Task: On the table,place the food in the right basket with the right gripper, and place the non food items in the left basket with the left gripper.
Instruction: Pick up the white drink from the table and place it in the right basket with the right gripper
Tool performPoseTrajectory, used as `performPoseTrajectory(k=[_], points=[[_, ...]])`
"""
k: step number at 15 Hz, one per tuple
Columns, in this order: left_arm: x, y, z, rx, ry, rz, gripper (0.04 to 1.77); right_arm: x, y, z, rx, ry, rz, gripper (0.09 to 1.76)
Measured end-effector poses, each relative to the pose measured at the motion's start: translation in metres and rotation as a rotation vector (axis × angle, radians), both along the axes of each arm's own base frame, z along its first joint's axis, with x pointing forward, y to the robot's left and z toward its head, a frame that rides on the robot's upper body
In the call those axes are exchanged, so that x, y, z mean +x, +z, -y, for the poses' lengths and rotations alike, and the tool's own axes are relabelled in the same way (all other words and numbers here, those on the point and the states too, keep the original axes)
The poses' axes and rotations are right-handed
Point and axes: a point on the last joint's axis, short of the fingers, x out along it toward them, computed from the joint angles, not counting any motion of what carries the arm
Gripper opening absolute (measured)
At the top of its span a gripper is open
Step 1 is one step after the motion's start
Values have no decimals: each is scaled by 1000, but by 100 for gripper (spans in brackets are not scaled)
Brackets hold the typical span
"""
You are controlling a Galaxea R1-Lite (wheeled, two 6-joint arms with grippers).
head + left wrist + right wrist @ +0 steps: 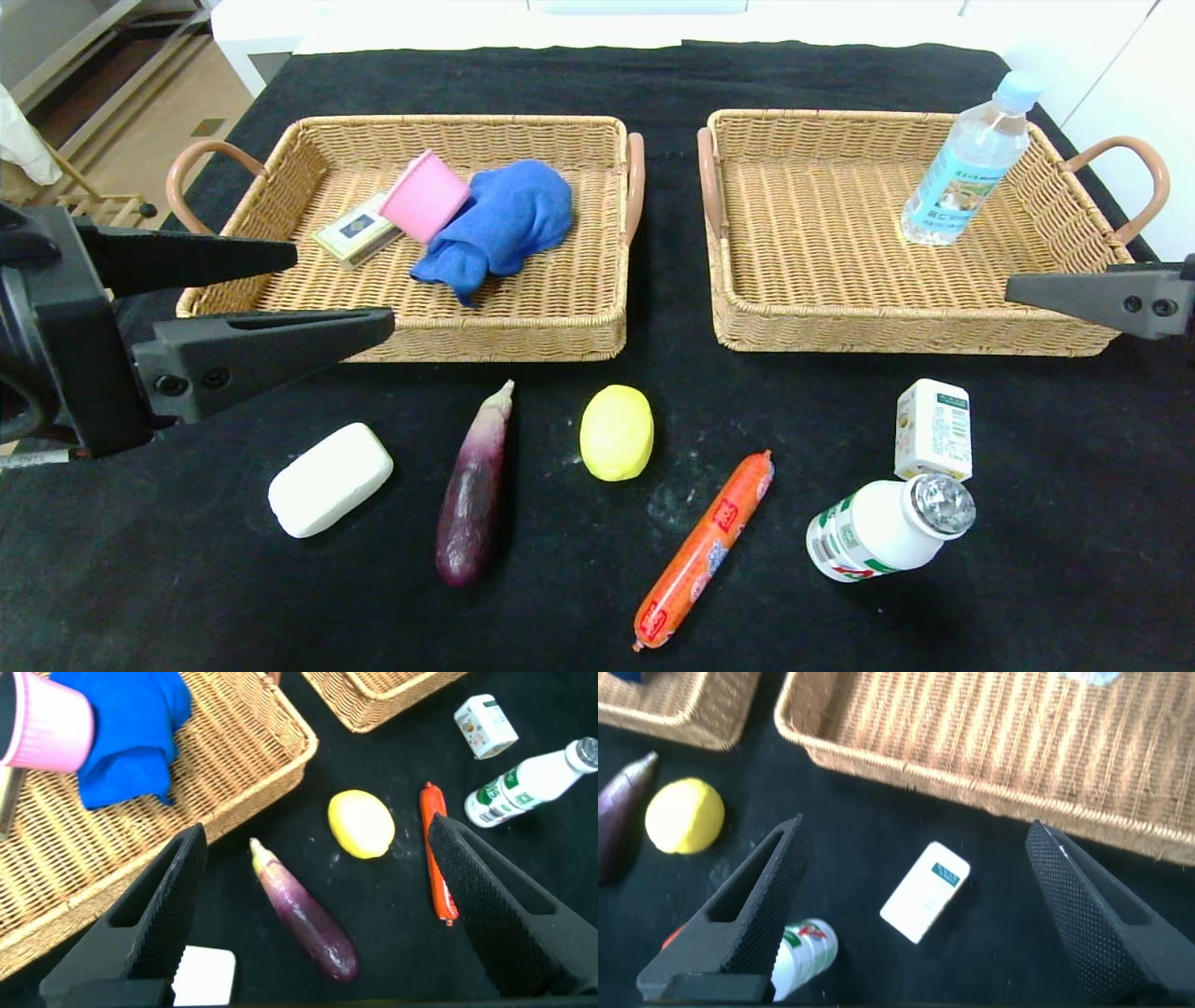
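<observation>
Clearly, the left claw (308, 294) stood wide open and empty above the worktop (140, 579), with the white bar (330, 479) lying just in front of it and below, its long axis slanted. The left basket (523, 341) was near behind, its front rim low. The right claw (915, 905), also open and empty, hovered over the small white carton (933, 429).
</observation>
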Motion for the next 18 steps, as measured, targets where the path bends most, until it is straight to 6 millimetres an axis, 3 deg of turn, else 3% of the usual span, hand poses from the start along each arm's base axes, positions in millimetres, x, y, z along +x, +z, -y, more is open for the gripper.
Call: performPoseTrajectory(k=[4,13,18], points=[[-2,-1,5,23,26,9,172,7,2,-3,-17,-9,-60,171],[-6,-2,4,23,22,12,172,24,-6,-26,-22,-219,-312,171],[-6,-3,4,24,22,11,172,45,-22,-41,-34,-318,-460,171]])
